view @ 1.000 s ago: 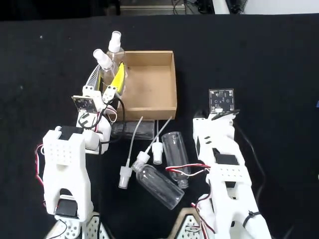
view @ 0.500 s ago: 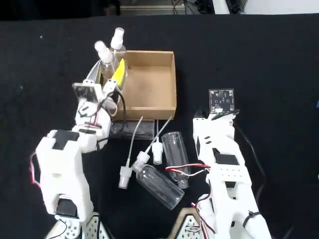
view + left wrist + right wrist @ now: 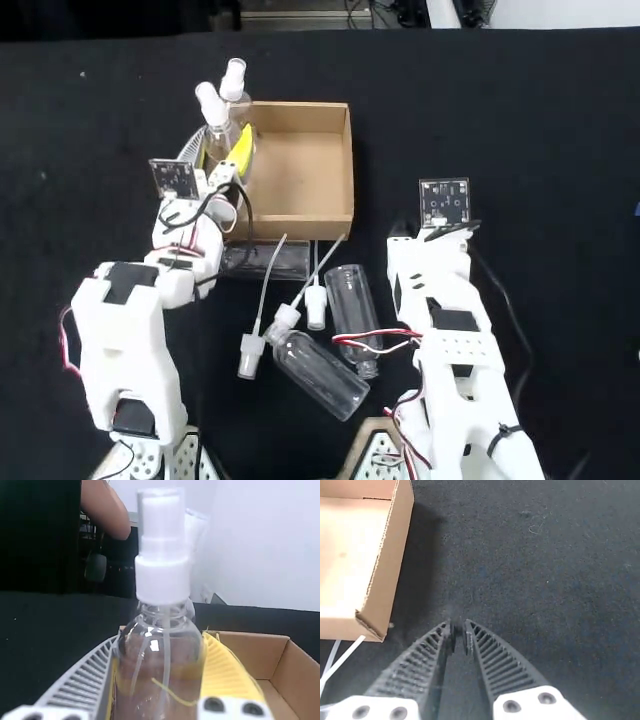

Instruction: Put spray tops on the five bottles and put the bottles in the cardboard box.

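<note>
My left gripper [image 3: 220, 158] is shut on a clear bottle [image 3: 157, 665] fitted with a white spray top [image 3: 161, 555], held upright between the grey finger [image 3: 80, 680] and the yellow finger [image 3: 227, 675]. It sits at the left wall of the cardboard box [image 3: 300, 170]. A second topped bottle [image 3: 236, 82] stands just behind it by the box's far left corner. My right gripper [image 3: 458, 630] is shut with nothing in it, low over bare cloth to the right of the box [image 3: 355, 555].
In front of the box lie a topless clear bottle [image 3: 265, 260], another topless bottle [image 3: 355, 305], and a bottle [image 3: 320, 372] with a top at its neck. Two loose spray tops [image 3: 250, 355] [image 3: 316, 305] with long tubes lie among them. The table [image 3: 520, 130] is black cloth.
My left gripper has turned a little with its bottle, bringing the bottle closer to the second topped one. The right arm has not moved.
</note>
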`<action>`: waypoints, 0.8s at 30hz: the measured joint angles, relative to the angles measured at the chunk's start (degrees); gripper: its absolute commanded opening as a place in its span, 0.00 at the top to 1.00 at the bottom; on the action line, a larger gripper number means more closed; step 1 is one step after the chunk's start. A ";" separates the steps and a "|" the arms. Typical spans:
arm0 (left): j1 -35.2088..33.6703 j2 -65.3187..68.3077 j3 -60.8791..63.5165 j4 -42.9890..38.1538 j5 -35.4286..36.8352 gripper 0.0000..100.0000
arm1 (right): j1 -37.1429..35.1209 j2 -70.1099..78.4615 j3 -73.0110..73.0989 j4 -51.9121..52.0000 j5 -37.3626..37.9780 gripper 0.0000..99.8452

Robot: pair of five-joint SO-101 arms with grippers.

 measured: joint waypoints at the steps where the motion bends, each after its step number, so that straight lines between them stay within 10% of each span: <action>1: 0.00 0.53 0.00 -0.79 0.00 0.97 | 0.00 0.00 0.00 0.00 0.00 0.99; 24: 0.09 1.85 -0.09 -2.81 -5.27 0.97 | 0.00 0.00 0.00 0.00 0.00 0.99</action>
